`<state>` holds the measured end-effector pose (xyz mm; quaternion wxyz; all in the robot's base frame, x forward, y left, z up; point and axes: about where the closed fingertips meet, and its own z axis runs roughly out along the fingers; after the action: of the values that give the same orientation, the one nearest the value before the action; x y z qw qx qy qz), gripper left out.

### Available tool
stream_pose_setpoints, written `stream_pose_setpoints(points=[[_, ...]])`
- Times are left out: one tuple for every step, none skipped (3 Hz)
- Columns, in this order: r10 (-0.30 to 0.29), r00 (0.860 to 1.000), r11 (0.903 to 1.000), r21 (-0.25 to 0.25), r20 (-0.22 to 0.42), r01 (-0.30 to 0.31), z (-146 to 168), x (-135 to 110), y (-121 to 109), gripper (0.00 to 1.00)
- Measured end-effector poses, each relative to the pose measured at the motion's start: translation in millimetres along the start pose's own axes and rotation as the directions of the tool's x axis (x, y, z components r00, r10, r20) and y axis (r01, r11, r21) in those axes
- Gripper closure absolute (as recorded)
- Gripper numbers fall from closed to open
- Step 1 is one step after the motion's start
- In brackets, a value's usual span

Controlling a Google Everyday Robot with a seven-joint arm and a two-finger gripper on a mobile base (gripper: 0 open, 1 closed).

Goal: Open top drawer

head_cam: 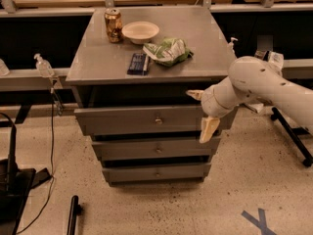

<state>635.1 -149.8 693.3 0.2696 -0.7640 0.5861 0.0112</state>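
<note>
the top drawer (122, 120) spans left of the jaws. the gripper (203, 112) hangs by its right end, jaws spread and empty; with the knob (158, 120) apart to their left, closing here would likely grab nothing.

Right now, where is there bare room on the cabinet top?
Bare: the left front of the cabinet top, beside the dark flat item, and the right side past the chip bag. Crowded at the back: can, bowl. The gripper hangs at the right end of the top drawer.
</note>
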Motion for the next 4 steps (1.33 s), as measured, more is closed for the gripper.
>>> stream_pose_setpoints(points=[[-0.016, 1.000, 0.9992, -0.036, 0.004, 0.016, 10, 5, -14, 0.07], [-0.020, 1.000, 0.9942, -0.106, 0.001, 0.020, 32, 11, -13, 0.06], [-0.027, 1.000, 0.9895, -0.142, -0.001, 0.027, 44, 12, -8, 0.06], [-0.039, 0.999, 0.9843, -0.172, 0.005, 0.040, 50, 7, 4, 0.07]])
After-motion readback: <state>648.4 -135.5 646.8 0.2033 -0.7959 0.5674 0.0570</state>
